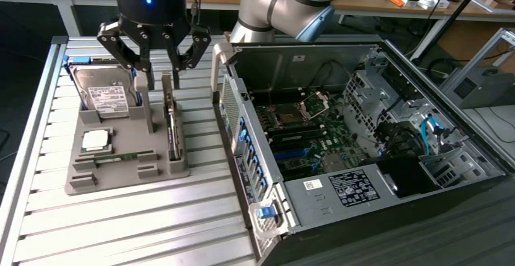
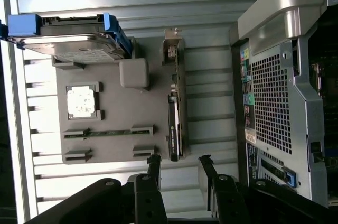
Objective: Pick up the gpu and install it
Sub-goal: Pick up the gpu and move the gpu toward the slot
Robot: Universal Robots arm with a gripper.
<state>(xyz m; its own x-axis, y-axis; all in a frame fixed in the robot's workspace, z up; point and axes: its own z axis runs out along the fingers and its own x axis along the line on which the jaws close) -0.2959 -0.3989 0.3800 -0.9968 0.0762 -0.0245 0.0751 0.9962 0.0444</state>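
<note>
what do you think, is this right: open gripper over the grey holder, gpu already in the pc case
Not quite. The gpu is not in the pc case; it stands on edge in the grey holder, below the open gripper, as the exterior view shows.

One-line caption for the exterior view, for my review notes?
Open gripper hovers above the gpu standing on edge in the grey tray, beside the opened computer case.

A hard drive is propped at a tilt in a grey tray; a CPU is laid flat and a memory stick stands on edge in it; the tray is set on a slatted table, beside an opened PC case; a motherboard is exposed inside.
</note>
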